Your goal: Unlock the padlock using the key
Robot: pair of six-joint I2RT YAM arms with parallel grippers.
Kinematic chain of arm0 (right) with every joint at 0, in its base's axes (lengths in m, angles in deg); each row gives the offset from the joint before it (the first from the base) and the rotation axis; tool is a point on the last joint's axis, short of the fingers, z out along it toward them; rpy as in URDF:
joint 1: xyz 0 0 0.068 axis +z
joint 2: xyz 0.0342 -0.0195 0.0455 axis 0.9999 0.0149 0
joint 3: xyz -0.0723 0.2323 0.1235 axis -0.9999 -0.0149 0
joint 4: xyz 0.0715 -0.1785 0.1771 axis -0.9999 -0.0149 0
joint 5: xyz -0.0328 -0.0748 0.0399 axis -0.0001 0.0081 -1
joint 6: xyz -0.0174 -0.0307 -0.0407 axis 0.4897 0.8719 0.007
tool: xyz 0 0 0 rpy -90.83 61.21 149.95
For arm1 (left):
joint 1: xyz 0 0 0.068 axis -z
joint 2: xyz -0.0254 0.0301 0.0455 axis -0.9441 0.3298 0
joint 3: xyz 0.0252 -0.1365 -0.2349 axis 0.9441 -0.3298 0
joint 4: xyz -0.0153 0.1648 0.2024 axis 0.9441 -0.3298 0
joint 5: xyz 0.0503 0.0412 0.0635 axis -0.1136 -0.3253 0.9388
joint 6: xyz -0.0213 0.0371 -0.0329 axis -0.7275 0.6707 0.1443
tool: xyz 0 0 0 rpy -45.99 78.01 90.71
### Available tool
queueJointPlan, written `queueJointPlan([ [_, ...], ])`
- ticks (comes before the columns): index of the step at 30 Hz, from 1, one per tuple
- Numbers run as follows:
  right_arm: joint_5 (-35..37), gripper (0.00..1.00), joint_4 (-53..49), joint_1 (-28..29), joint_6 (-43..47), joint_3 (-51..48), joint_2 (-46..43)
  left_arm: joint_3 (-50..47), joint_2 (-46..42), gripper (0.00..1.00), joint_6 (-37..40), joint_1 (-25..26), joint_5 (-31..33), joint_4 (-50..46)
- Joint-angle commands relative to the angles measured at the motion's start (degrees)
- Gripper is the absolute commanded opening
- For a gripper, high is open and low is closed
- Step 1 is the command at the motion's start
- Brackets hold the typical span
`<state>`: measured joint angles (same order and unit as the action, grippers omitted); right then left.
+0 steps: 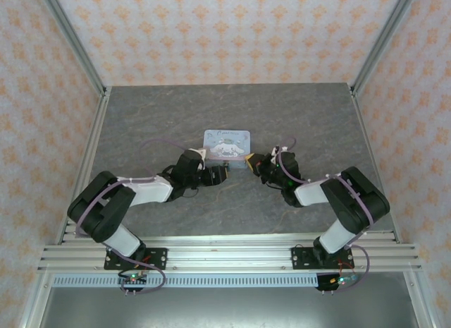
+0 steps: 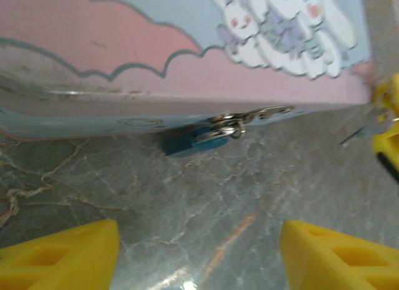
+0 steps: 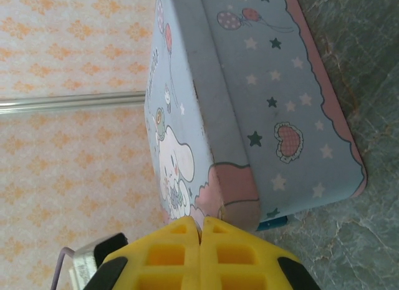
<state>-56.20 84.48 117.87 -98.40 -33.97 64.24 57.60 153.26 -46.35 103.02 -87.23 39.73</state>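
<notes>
The padlock [image 2: 186, 143] is a tiny dark blue-teal lock hanging against the near wall of the pale blue cartoon tin [image 2: 124, 47], with its silver shackle [image 2: 227, 126] through the tin's hasp. A blue corner of the padlock [image 3: 274, 223] peeks out past the tin's near wall. My left gripper [image 2: 199, 232] is open just in front of the lock, its yellow fingers [image 2: 62, 256] wide apart with bare table between them. My right gripper [image 3: 201, 224] is shut at the tin's near right corner. A small grey key [image 2: 369, 123] is pinched in its tips.
The tin [image 1: 227, 144] sits mid-table on the grey marbled top [image 1: 141, 123]. Both grippers, left [image 1: 223, 174] and right [image 1: 251, 159], crowd its near edge. Patterned walls with metal posts [image 1: 74, 46] close in the left, back and right sides.
</notes>
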Motion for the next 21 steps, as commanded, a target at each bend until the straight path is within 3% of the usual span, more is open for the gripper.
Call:
queueJointPlan([
  [1,3.4,0.0,3.0,0.3,-0.6,1.8,1.4,2.0,2.7,0.67,4.1,0.6,2.6,4.4],
  [11,1.8,0.0,5.9,0.3,-1.5,4.0,5.7,3.6,8.4,0.61,5.7,1.6,6.6,10.8],
  [21,-0.2,0.0,-1.8,-1.8,1.5,8.1,-0.1,6.3,11.6,0.58,7.3,1.7,7.7,10.5],
])
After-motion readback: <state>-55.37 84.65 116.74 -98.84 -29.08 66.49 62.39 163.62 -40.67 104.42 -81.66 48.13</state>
